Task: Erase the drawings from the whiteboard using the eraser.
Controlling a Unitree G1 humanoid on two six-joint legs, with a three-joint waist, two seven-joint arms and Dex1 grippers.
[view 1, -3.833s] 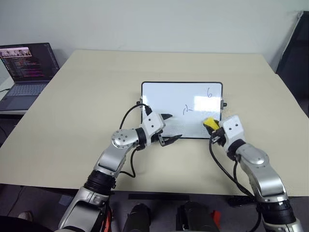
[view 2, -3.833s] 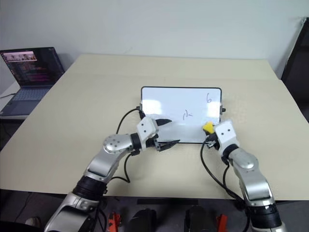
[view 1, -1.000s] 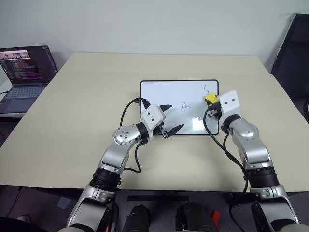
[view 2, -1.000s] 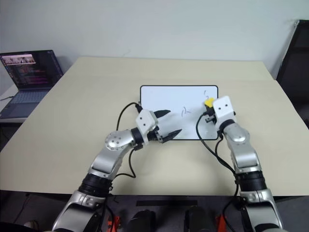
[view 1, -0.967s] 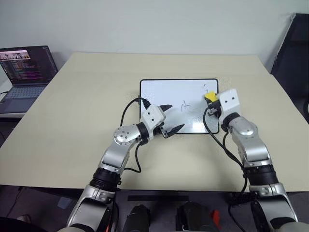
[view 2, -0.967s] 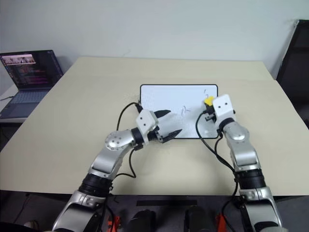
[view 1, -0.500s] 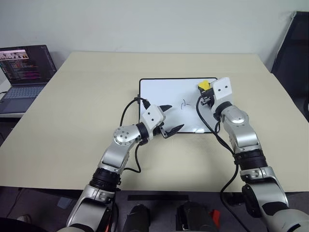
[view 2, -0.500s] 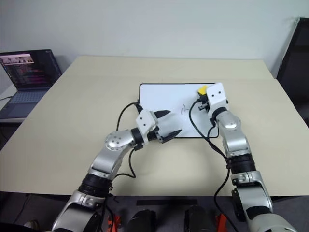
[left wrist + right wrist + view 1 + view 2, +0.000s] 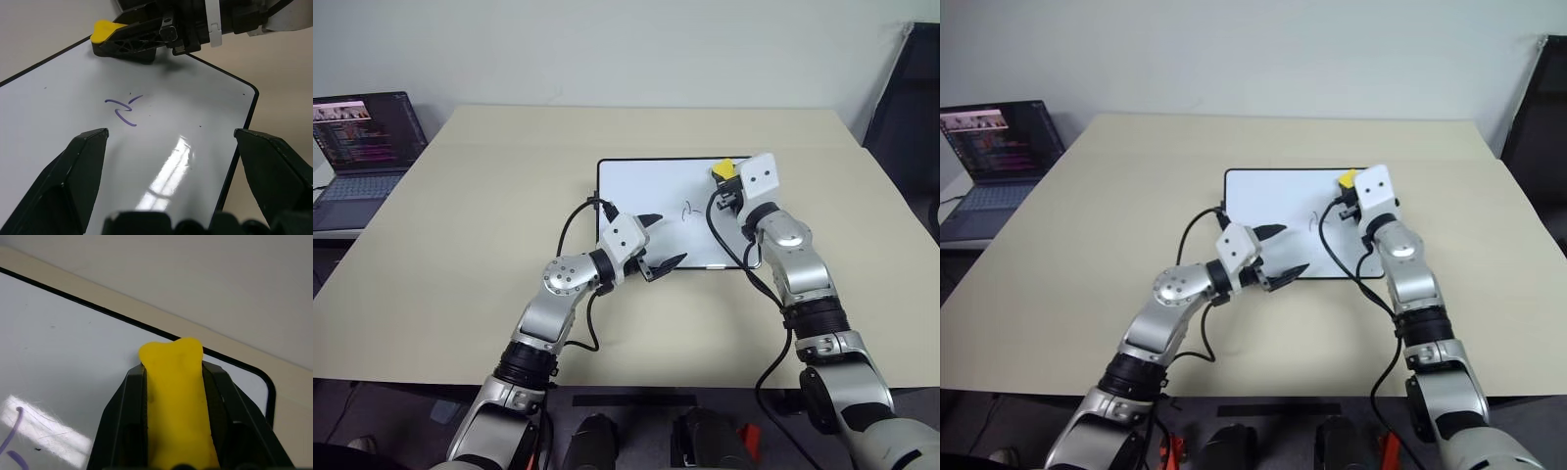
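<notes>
The eraser (image 9: 177,396) you are working with is pinched tight between the two fingers of your right gripper (image 9: 728,182), its yellow nose sticking out past the fingertips over the far right corner of the whiteboard (image 9: 636,206). Nearer you, the left gripper (image 9: 664,242) has its fingers spread wide and holds nothing; it sits at the board's near edge, toward the near left corner. The board itself lies flat around the middle of the table (image 9: 489,245), its long edges running across your view. As for progress, the far right corner looks clean apart from a few specks, and one squiggle (image 9: 123,108) remains near the middle of the board, so I judge you partway through, with that mark left to wipe. You have bare board between the eraser and the squiggle, and open tabletop beyond every edge of the board. Mind the thin black frame and the left gripper beside the near edge. Farthest off, a laptop (image 9: 362,147) stands past the table's far left corner.
</notes>
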